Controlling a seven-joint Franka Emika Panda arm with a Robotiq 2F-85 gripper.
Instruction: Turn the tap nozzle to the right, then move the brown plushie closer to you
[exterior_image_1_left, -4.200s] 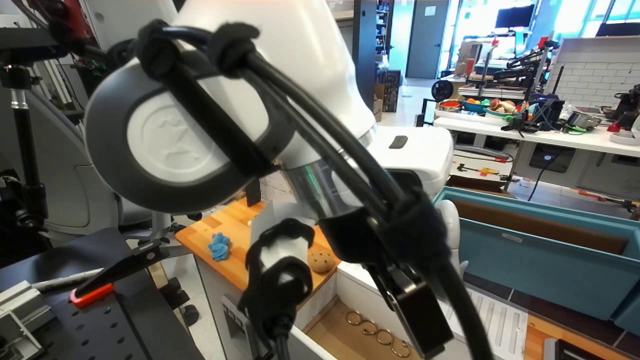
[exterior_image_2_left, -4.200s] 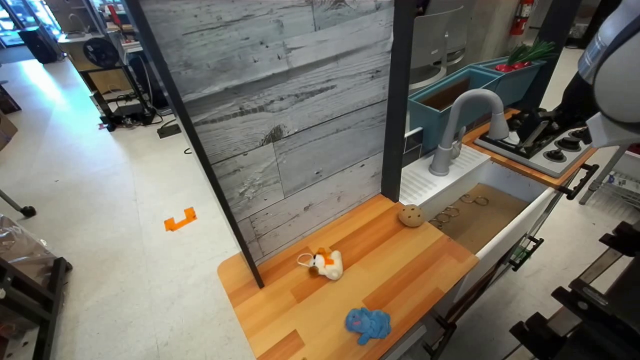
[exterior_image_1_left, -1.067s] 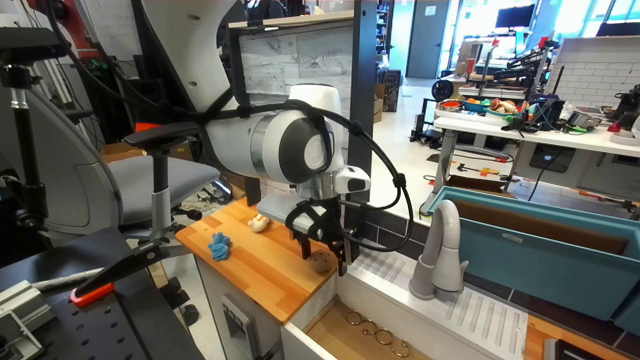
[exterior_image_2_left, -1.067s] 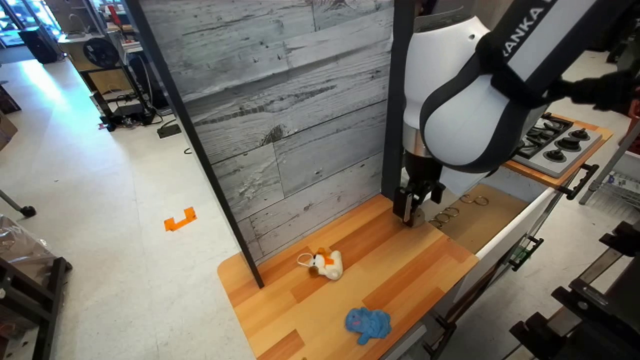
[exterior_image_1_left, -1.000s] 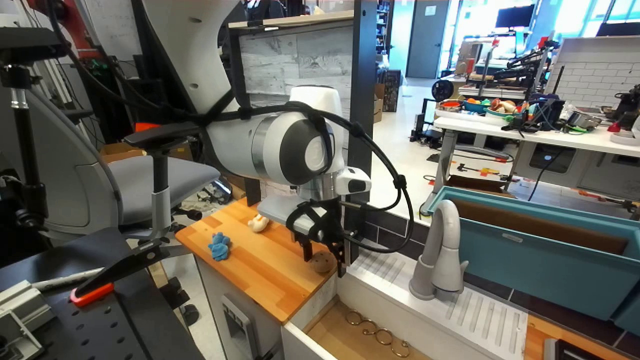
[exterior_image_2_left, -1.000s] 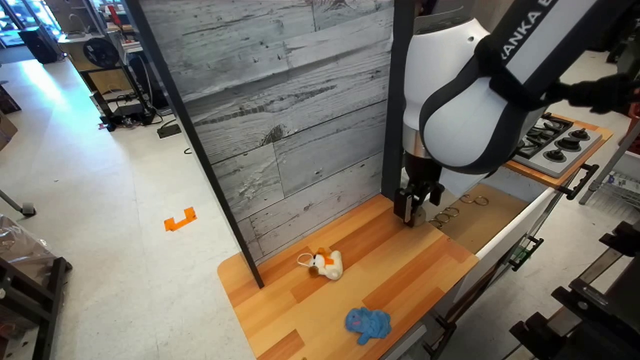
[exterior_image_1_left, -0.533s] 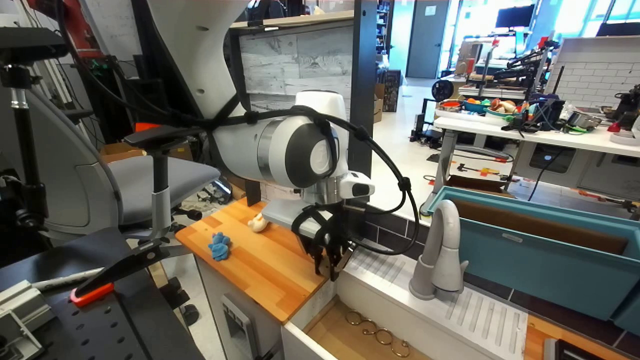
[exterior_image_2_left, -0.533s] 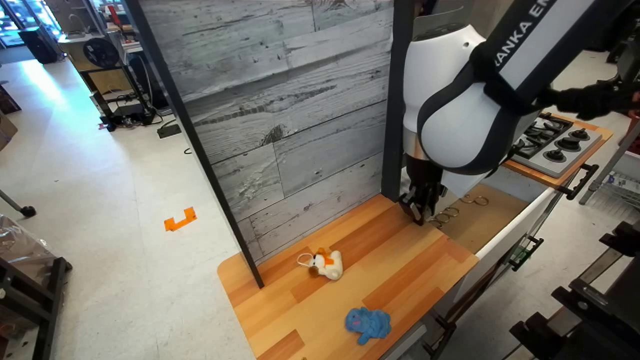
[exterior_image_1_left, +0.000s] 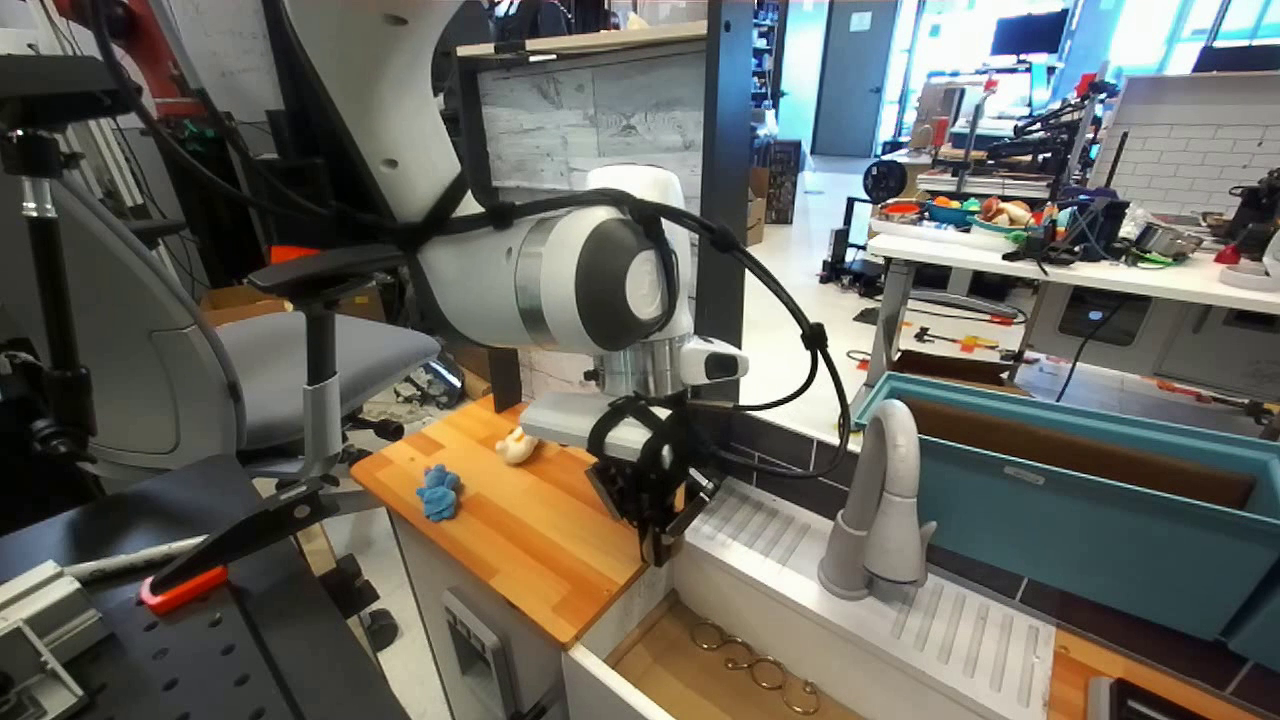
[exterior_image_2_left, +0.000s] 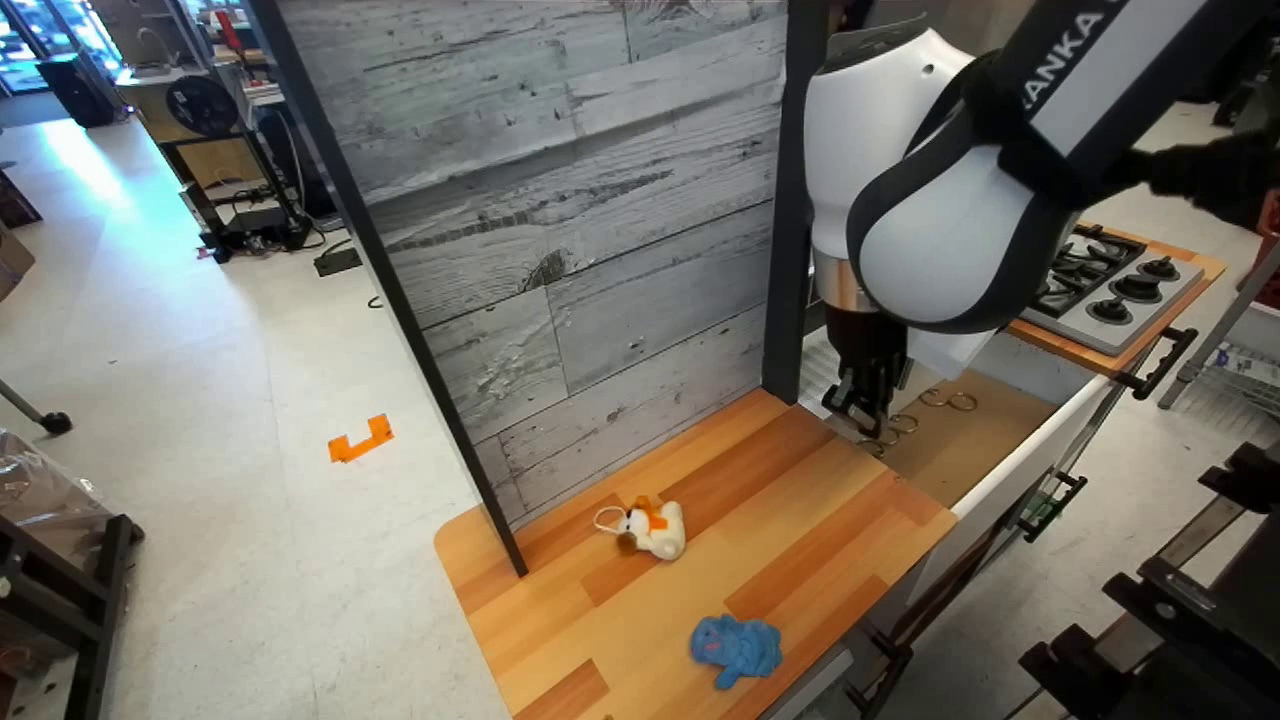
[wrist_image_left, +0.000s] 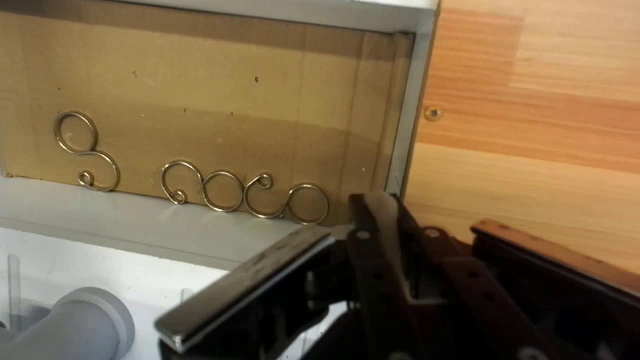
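Observation:
Squeezed between my fingertips in the wrist view is the brown plushie (wrist_image_left: 384, 212), a dull tan-brown soft lump narrowed by the grip. My gripper (exterior_image_2_left: 868, 428) is shut on it; in both exterior views the plushie is mostly hidden by the black fingers. The gripper (exterior_image_1_left: 655, 558) hangs just above the counter's edge where the counter meets the sink. The grey arched tap nozzle (exterior_image_1_left: 893, 470) rises from the white sink ledge, its spout end pointing away from the gripper's side. Part of the tap body (wrist_image_left: 82, 320) shows low in the wrist view.
A blue toy (exterior_image_2_left: 735, 648) and a cream toy with orange (exterior_image_2_left: 662, 532) lie on the wooden counter (exterior_image_2_left: 800, 560). The sink floor holds gold wire rings (wrist_image_left: 225, 192). A wood-pattern panel (exterior_image_2_left: 600, 250) and black post (exterior_image_2_left: 785, 250) stand close behind the arm. A teal planter (exterior_image_1_left: 1060, 510) flanks the tap.
Within the last second my jaws have shut on the brown plushie, and it has left its spot at the counter corner. The gripper has risen slightly and shifted toward the sink.

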